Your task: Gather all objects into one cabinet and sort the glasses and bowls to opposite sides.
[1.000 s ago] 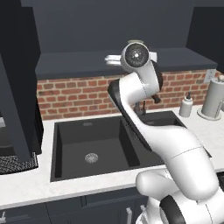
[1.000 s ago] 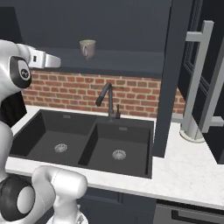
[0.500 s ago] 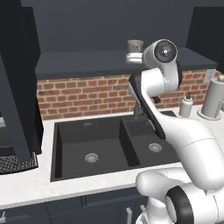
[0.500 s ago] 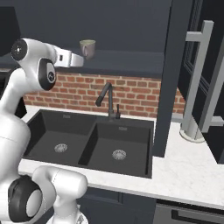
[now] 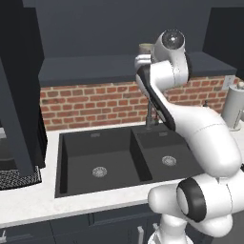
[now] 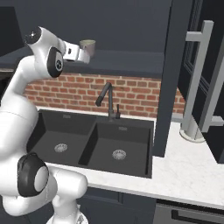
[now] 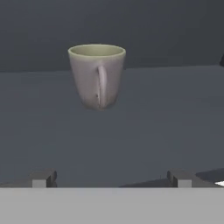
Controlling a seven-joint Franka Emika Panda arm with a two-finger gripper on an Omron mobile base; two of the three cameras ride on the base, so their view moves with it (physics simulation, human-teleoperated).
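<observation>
tool [image 7: 109, 177] is reaching toward mug [image 7: 97, 75] with jaws spread wide, gripping nothing. mug is standing upright on the dark cabinet shelf [image 7: 166, 109] above the sink [image 6: 94, 144], handle facing the tool. mug is showing no readable writing or brand.

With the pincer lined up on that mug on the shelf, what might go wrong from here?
1. The open pincer faces the mug handle-on; closing across the handle may twist the mug or let it slip.
2. The mug stands apart from the fingertips; pushing in too far could shove it back along the dark shelf.
3. A dropped mug could fall toward the sink below.
</observation>
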